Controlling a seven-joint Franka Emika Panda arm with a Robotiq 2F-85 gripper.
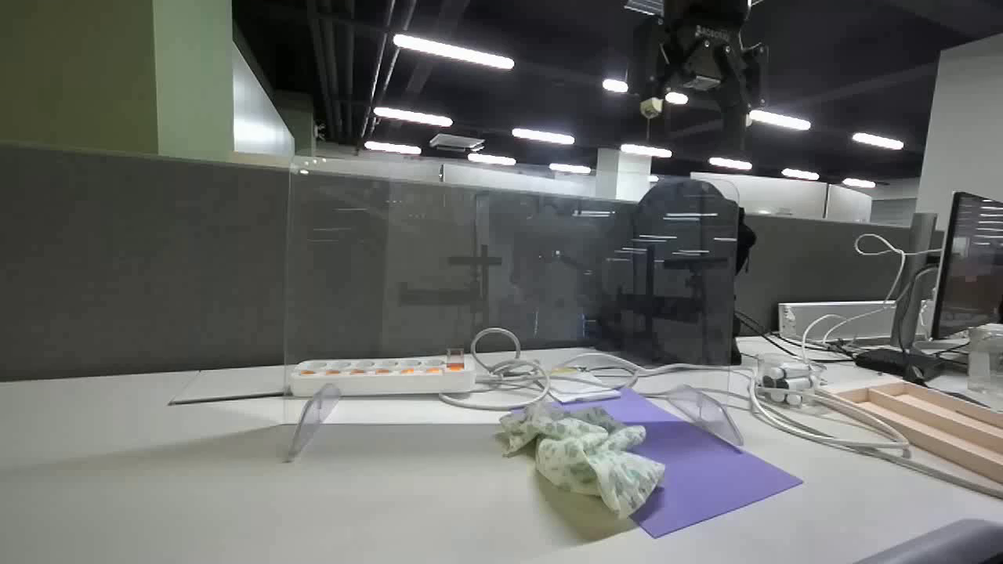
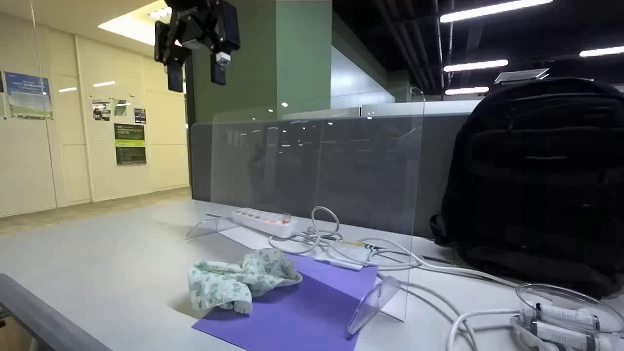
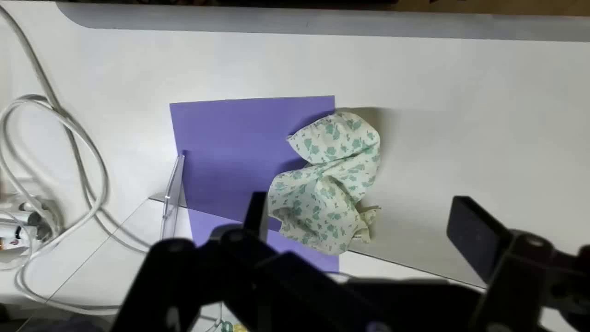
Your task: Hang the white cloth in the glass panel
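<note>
The white cloth with green print (image 1: 588, 454) lies crumpled on the table, partly on a purple sheet (image 1: 705, 478). It also shows in an exterior view (image 2: 234, 282) and in the wrist view (image 3: 327, 189). The clear glass panel (image 1: 439, 258) stands upright on two clear feet behind the cloth, and it shows in an exterior view (image 2: 312, 165). In the wrist view its top edge (image 3: 392, 261) is a thin line. My gripper (image 2: 196, 75) is open and empty, high above the table and the panel. In the wrist view my gripper (image 3: 359, 221) has its fingers wide apart.
Behind the panel lie a white power strip (image 1: 384, 378) and looped white cables (image 2: 321, 234). A black backpack (image 2: 541, 185) stands against the grey partition (image 1: 141, 266). A jar of small tubes (image 1: 787, 380), a wooden tray (image 1: 925, 423) and a monitor (image 1: 972, 266) are at one side.
</note>
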